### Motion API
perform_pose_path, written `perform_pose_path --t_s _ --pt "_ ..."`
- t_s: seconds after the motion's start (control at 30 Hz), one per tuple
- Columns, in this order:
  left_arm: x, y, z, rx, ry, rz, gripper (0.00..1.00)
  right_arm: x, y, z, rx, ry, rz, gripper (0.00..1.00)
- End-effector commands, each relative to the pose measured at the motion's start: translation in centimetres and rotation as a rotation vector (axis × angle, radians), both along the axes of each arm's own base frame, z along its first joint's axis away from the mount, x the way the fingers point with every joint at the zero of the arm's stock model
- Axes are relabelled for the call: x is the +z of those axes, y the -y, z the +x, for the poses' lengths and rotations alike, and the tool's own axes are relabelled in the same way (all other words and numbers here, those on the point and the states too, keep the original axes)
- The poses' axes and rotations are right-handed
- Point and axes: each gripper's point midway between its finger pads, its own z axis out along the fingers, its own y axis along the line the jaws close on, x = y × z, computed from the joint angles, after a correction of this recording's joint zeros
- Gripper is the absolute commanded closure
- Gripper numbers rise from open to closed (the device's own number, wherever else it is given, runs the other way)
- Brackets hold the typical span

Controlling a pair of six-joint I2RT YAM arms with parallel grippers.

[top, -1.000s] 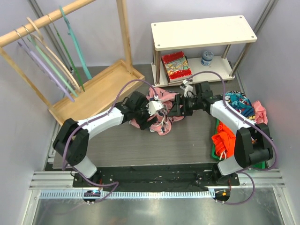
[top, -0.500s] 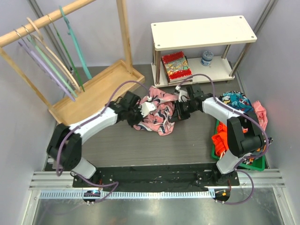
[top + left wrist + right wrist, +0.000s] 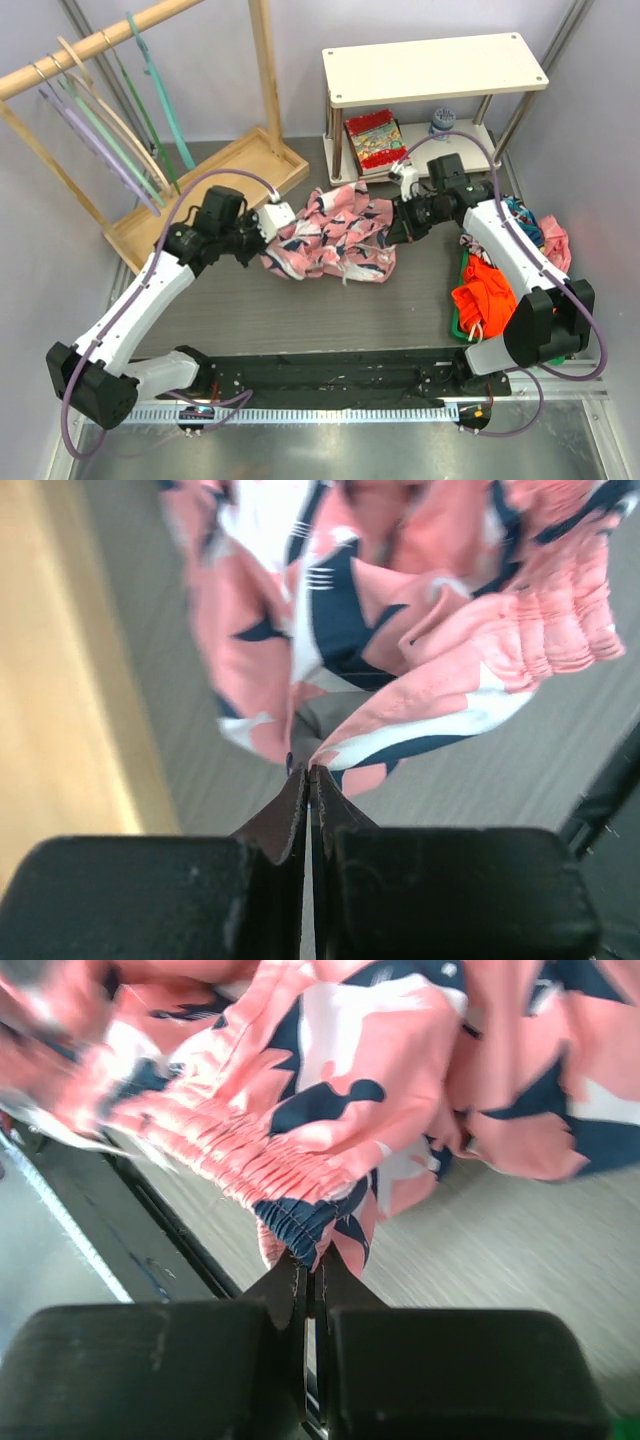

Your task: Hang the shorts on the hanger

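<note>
The pink shorts (image 3: 330,240) with navy and white shapes are stretched out over the dark table between both arms. My left gripper (image 3: 272,235) is shut on their left edge, and the left wrist view shows its closed tips (image 3: 308,772) pinching the cloth (image 3: 400,630). My right gripper (image 3: 390,233) is shut on their right side. In the right wrist view its tips (image 3: 310,1260) clamp the gathered elastic waistband (image 3: 330,1070). The teal hanger (image 3: 160,100) hangs from the wooden rod (image 3: 90,45) at the back left, far from both grippers.
Several other hangers (image 3: 100,135) share the rod above a wooden tray base (image 3: 200,195). A white shelf (image 3: 430,70) holding a red patterned box (image 3: 375,140) stands behind the shorts. An orange-red garment (image 3: 478,295) and a turquoise cloth (image 3: 520,220) lie at the right.
Both grippers closed on the bunched shorts and drew apart, the left one moving left and the right one moving right. The shorts now lie spread wide between them.
</note>
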Motion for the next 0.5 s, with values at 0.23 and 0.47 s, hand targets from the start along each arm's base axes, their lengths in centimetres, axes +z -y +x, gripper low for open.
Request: perform_pose_path --t_s 0.23,0.47 --pt "5.9 -3.6 6.0 0.422 0.165 -0.116 1.0 0.5 2.5 -3.3 0.216 0.018 -0.042 0.99" --pt "3.2 0.9 3.1 0.167 -0.023 -0.208 0.47 -1.3 0.5 -3.1 0.259 -0.025 -0.034 0.99"
